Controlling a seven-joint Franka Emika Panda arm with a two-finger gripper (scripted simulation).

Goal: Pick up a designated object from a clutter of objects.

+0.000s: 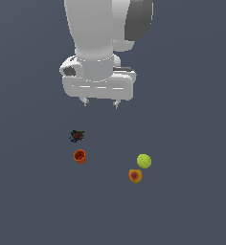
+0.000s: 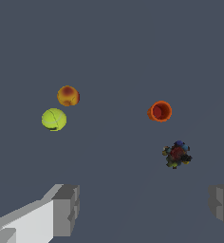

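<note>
The peach-like fruit (image 1: 135, 175), orange-yellow with a red patch, lies on the grey floor at the exterior view's right, just beside the yellow-green ball (image 1: 143, 161). In the wrist view the fruit (image 2: 68, 96) sits next to the ball (image 2: 53, 119). The orange-red cup-like thing (image 1: 80, 156) and the dark speckled lump (image 1: 76, 136) lie to the exterior view's left. My gripper (image 1: 101, 102) hangs open and empty well above the floor, apart from all of them. Its fingers (image 2: 66, 209) frame the wrist view.
The cup (image 2: 159, 111) and the lump (image 2: 177, 154) show in the wrist view, nearer the gripper than the fruit. The floor is plain dark grey, with no edges or walls in view.
</note>
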